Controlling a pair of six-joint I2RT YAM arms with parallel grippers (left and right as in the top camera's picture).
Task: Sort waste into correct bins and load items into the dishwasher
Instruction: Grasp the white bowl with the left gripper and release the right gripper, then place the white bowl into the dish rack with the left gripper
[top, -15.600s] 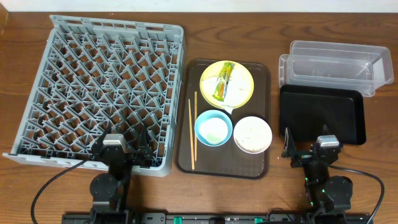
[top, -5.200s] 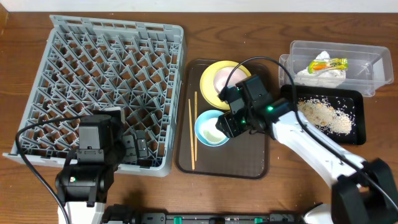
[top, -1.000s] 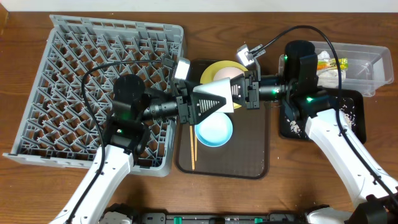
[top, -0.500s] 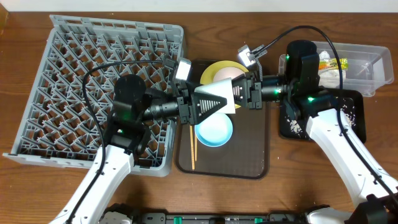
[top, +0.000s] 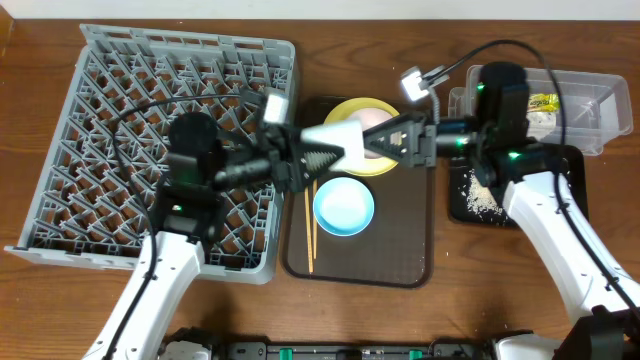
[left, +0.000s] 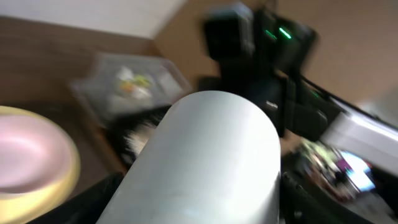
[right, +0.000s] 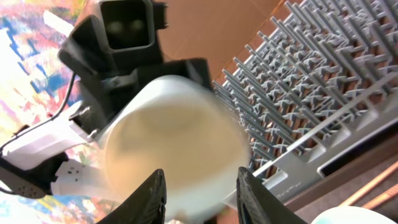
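Note:
The white bowl (top: 338, 138) hangs on its side above the brown tray, and my left gripper (top: 322, 152) is shut on it from the left. It fills the left wrist view, where the bowl (left: 211, 162) sits between the two dark fingers. My right gripper (top: 386, 138) stands open just to the right of it, apart from it; in the right wrist view the blurred bowl (right: 174, 143) lies beyond my spread fingers (right: 157, 193). The yellow plate (top: 352, 106), light blue bowl (top: 344, 207) and chopsticks (top: 310, 225) rest on the tray. The grey dishwasher rack (top: 120, 100) is at the left.
The brown serving tray (top: 400, 250) lies mid-table. At the right, the clear tub (top: 590, 110) holds the wrapper (top: 545, 100) and tissue. The black tray (top: 465, 205) in front of it holds rice scraps (top: 482, 195). Both arms reach out above the tray.
My right gripper has opened, let go of the white bowl and drawn back to the right. The left arm keeps the bowl and has pulled back a little toward the rack.

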